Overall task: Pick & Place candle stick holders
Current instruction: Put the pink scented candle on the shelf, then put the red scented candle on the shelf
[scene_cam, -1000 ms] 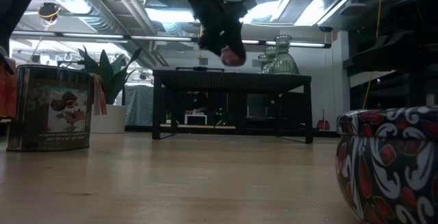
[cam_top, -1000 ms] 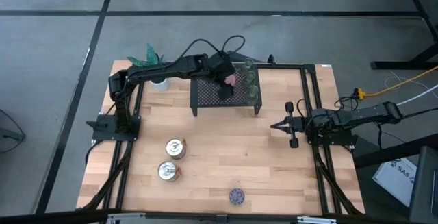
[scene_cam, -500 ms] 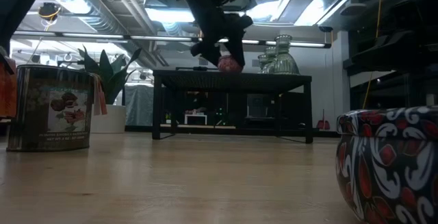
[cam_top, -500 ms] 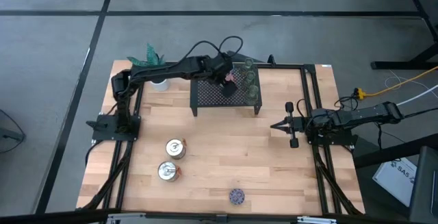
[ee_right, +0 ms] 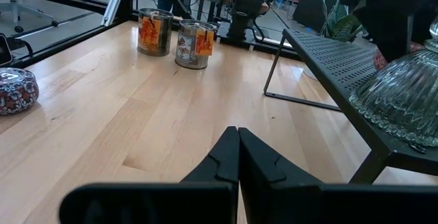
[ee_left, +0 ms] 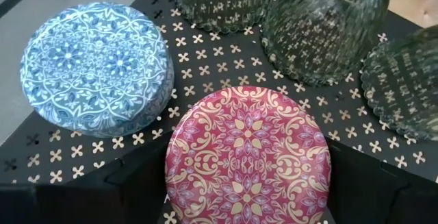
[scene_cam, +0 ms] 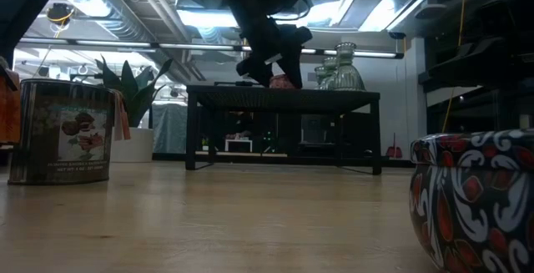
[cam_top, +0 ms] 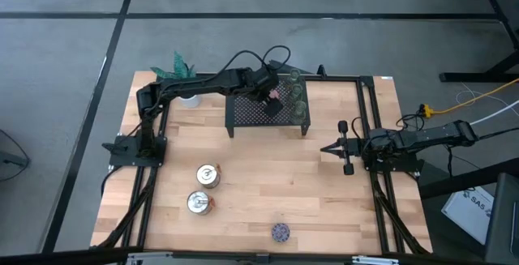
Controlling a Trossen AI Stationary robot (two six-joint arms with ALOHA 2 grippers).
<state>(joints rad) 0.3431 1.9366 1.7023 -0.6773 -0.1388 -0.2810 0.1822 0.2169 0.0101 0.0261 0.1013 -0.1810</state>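
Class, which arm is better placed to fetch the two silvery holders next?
Probably the left: the silvery holders stand on its side of the table. The left claw is over the rack; the right claw, shut, waits farther away.

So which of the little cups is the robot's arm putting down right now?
The pink holder, with its red-and-gold swirly top. It sits on the black mesh rack right under the left end effector, beside the blue holder; the others stand alone.
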